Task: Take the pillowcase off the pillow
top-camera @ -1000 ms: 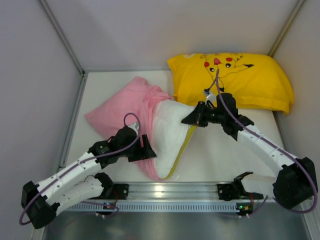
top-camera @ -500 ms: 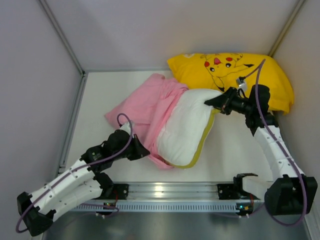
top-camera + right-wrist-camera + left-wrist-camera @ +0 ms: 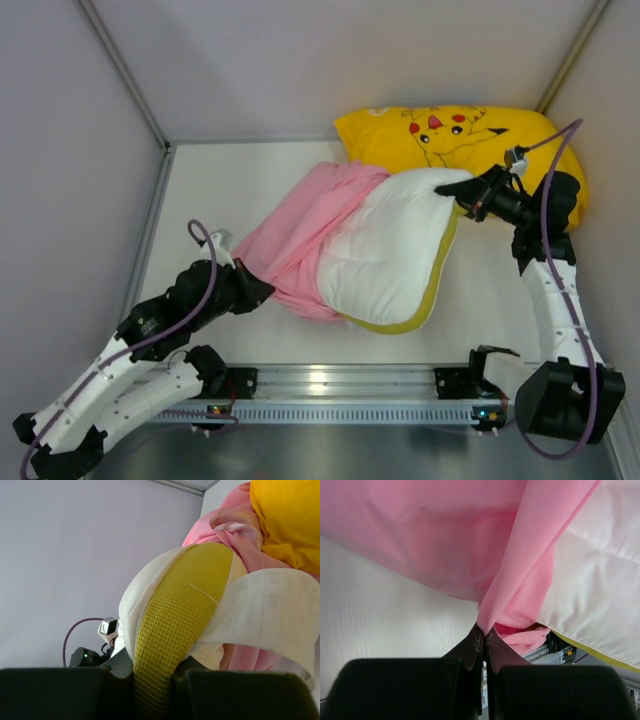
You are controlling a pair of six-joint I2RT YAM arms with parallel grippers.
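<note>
From above, you see the pillow (image 3: 395, 255) lying mid-table. Its plump white right half is bare and the rest sits inside the pink pillowcase (image 3: 300, 235), just in front of the yellow cartoon pillow (image 3: 470, 140). Your left gripper (image 3: 262, 291) has the pillowcase's near-left end; your right gripper (image 3: 462, 196) has the pillow's bare far corner.

In the left wrist view the fingers are pressed together on a gathered fold of thin, smooth pink cloth that drapes away from the pinch. It should be light and rather slippery, so a bunched fold will likely hold better than a single layer.

In the right wrist view the jaws are clamped on the yellow trim (image 3: 175, 625), a coarse knit band along the pillow's seam, with a papery white label (image 3: 272, 607) beside it. The filling looks soft and squashy, so the trim is probably your firmest hold
</note>
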